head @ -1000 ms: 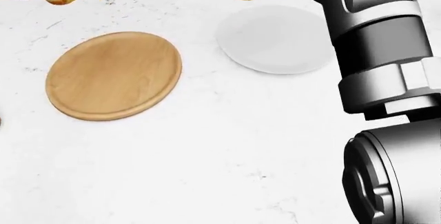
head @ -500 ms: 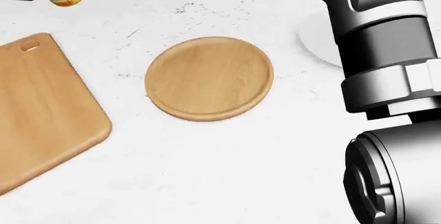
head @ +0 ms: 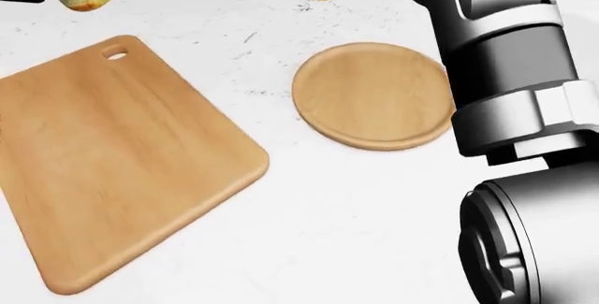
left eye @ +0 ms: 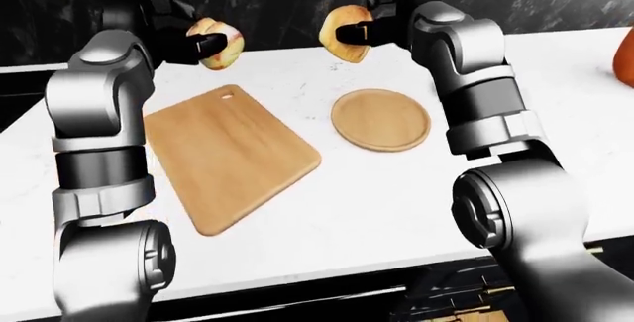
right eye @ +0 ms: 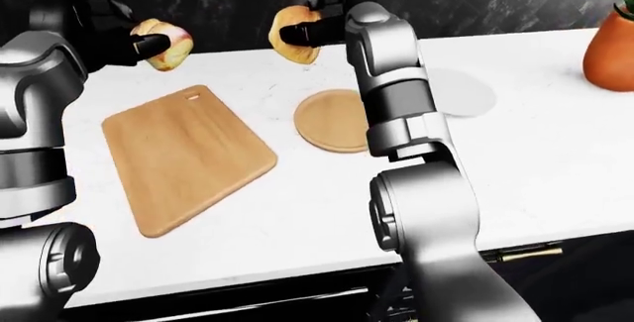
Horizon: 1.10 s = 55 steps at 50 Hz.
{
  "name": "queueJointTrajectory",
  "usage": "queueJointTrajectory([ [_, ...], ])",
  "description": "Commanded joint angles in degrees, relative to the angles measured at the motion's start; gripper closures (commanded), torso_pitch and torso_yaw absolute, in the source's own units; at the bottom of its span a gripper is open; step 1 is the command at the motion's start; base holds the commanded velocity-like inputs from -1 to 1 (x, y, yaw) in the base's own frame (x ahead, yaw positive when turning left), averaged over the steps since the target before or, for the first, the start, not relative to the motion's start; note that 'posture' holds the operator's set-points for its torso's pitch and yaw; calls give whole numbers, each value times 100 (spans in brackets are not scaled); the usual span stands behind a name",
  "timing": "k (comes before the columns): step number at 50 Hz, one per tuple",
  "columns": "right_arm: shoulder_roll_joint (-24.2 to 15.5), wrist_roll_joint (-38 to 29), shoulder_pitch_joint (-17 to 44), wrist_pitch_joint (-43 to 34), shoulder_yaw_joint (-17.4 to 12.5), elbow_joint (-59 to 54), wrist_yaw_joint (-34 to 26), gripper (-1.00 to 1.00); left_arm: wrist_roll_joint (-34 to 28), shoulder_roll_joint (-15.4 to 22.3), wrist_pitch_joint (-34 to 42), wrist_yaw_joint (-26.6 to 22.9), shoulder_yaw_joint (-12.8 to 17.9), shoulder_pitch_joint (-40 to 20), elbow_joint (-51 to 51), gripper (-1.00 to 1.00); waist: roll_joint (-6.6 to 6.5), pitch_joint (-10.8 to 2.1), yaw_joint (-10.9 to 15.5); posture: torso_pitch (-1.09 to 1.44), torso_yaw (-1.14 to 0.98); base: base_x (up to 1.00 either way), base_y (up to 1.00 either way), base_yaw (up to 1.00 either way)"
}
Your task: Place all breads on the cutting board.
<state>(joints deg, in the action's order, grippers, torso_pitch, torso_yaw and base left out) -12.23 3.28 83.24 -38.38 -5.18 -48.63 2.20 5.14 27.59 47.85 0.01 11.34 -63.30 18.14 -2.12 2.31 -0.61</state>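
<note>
White marble counter (left eye: 377, 188) runs across the eye views, with a dark veined wall behind it. You have both arms raised over it, each hand gripping a bread.

Your left hand (left eye: 183, 40) is clenched around a bread roll (left eye: 220, 42) with a pinkish patch, held in the air above the top edge of the cutting board (left eye: 230, 155). The roll is not touching the board. In the head view only a sliver of that roll shows at the top left corner, so you can't judge its height well from there.

Your right hand (left eye: 381, 28) grasps a second bread (left eye: 347, 34), golden-brown, maybe a croissant, though the shape is hard to read. It hangs above the counter, between the board and the round wooden plate (left eye: 381, 120), nearer the plate's upper edge.

Rectangular board lies tilted on the counter, with its hanging hole (head: 115, 54) at the top corner; nothing rests on it. Round wooden plate sits just beside the board's right side, apart from it, bare.

Right-eye view shows a white plate (right eye: 466, 93) further right, partly hidden by your right arm, and an orange pot (right eye: 609, 47) at the far right edge.
</note>
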Motion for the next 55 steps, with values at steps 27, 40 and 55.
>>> queueJointTrajectory([
  [27, -34, 52, 259, 263, -29, 263, 48, 100, 4, 82, -161, 4, 43, -284, -237, 90, 13, -3, 15, 0, 0, 0, 29, 0],
  [40, 86, 64, 153, -24, 53, 754, -16, 100, -2, 31, -197, -15, 22, -260, -235, 93, -39, -11, 10, 0, 0, 0, 20, 0],
  [55, 29, -397, -668, -1822, 359, 3260, -618, 100, -15, -81, 11, -42, -39, -371, -430, 100, 146, -88, 100, 0, 0, 0, 0, 0],
])
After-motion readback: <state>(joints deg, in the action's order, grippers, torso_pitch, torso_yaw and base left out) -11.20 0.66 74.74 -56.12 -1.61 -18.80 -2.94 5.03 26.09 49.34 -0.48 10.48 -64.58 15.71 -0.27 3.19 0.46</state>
